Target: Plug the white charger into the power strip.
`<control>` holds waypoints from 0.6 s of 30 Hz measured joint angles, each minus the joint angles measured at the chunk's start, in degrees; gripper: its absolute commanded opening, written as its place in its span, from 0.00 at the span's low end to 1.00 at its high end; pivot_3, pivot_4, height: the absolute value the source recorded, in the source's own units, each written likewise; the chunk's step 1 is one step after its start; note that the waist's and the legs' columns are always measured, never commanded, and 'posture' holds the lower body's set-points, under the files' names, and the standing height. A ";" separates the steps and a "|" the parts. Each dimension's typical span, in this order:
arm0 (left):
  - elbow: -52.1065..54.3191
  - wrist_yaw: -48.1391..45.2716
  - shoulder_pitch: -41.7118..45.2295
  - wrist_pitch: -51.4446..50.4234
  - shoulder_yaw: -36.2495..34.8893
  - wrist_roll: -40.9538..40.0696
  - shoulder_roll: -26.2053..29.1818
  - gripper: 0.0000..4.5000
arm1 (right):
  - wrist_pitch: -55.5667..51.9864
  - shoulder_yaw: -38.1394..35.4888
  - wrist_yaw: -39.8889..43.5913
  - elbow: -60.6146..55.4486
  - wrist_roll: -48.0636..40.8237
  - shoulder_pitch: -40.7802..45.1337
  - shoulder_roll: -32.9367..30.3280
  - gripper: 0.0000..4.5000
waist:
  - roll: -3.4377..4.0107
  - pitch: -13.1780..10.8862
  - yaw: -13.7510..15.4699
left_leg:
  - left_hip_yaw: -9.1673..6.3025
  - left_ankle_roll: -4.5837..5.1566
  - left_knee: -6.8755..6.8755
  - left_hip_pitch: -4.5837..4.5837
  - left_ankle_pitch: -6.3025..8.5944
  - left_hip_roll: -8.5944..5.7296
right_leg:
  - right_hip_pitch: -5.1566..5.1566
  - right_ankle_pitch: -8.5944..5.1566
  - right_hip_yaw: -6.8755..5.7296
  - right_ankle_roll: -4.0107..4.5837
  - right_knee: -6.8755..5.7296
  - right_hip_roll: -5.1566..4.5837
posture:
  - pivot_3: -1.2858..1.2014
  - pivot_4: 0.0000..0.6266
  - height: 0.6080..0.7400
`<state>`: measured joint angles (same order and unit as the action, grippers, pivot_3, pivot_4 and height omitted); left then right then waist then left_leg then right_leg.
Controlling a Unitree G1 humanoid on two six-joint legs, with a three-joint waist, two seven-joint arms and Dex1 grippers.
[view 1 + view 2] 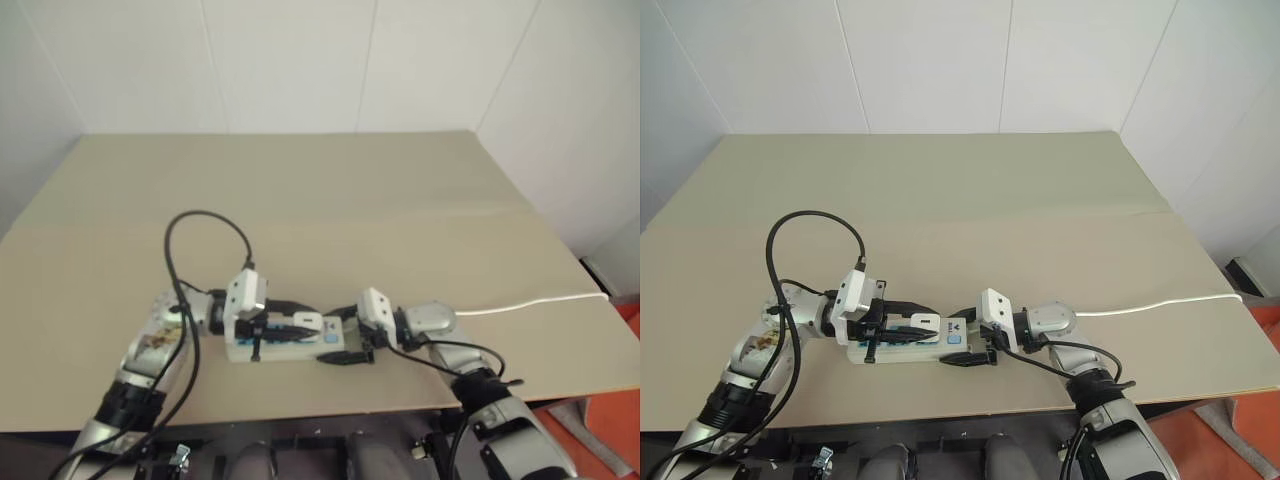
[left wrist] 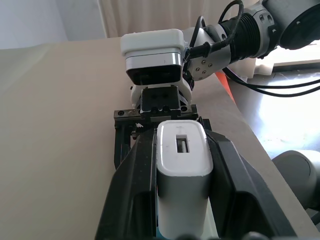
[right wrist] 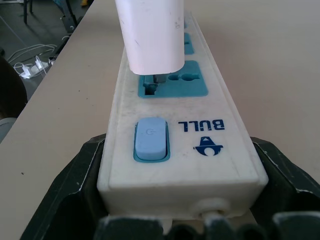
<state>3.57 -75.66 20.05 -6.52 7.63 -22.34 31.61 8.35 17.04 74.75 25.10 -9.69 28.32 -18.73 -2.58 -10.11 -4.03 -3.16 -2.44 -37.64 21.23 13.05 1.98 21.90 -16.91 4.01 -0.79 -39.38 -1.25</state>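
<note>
The power strip [image 1: 290, 352] lies on the tan table near its front edge, its blue socket faces up. My right gripper [image 3: 182, 167] is shut on the strip's switch end, with one black finger [image 3: 80, 170] against each side. My left gripper [image 2: 177, 137] is shut on the white charger [image 2: 182, 170] and holds it upright. The charger [image 3: 152, 35] stands over the socket nearest the blue switch [image 3: 150, 138], its prongs just reaching into the slots. A gap shows between the charger's base and the socket face.
The strip's thin white cord [image 1: 530, 302] runs right across the table [image 1: 330, 200] and over its right edge. A black cable [image 1: 205, 225] loops above my left arm. White walls stand behind the table, and its front edge is close to the strip.
</note>
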 measured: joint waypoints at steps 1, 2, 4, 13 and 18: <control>0.00 0.02 0.00 0.04 0.06 0.00 -0.03 0.23 | 0.00 0.00 0.00 0.05 0.00 0.00 0.00 0.77 | 0.00 0.00 0.00 | 0.00 0.00 0.00 0.00 0.00 0.00 | 0.00 0.00 0.00 0.00 0.01 0.00 | 0.52 0.24 1.00; 0.00 0.05 0.00 0.05 0.08 -0.01 -0.05 0.23 | 0.01 0.00 0.00 0.09 0.01 -0.02 0.00 0.77 | 0.00 0.00 -0.01 | 0.00 0.00 0.01 0.00 0.00 0.00 | 0.00 0.00 0.00 -0.01 0.02 0.00 | 0.52 0.24 1.00; 0.00 0.10 0.00 0.05 0.09 -0.02 -0.07 0.23 | 0.01 0.01 0.00 0.11 0.02 -0.03 0.00 0.77 | 0.00 0.00 -0.01 | 0.00 0.00 0.03 0.00 0.00 0.01 | 0.00 -0.02 0.00 -0.04 0.04 0.01 | 0.52 0.24 1.00; 0.00 0.47 0.00 -0.06 0.41 -0.19 -0.34 0.23 | 0.02 0.11 0.00 0.11 0.05 -0.07 0.00 0.77 | 0.00 0.00 -0.02 | 0.00 0.00 0.20 -0.02 0.00 0.01 | 0.00 -0.07 0.02 -0.15 0.15 0.01 | 0.52 0.24 1.00; 0.01 0.51 0.00 -0.41 0.41 -0.39 -0.34 0.23 | 0.04 0.21 0.01 0.07 0.05 -0.07 0.00 0.77 | 0.00 0.00 -0.04 | 0.01 0.01 0.32 -0.06 -0.01 0.01 | 0.00 -0.07 0.04 -0.15 0.22 0.01 | 0.52 0.24 1.00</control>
<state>3.59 -75.14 20.05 -6.93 8.04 -22.72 31.27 8.39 17.25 74.77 25.17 -9.64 28.25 -18.72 -2.58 -10.11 -4.07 -3.15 -2.44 -37.32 21.17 13.04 2.00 21.90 -16.99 4.06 -0.94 -39.17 -1.24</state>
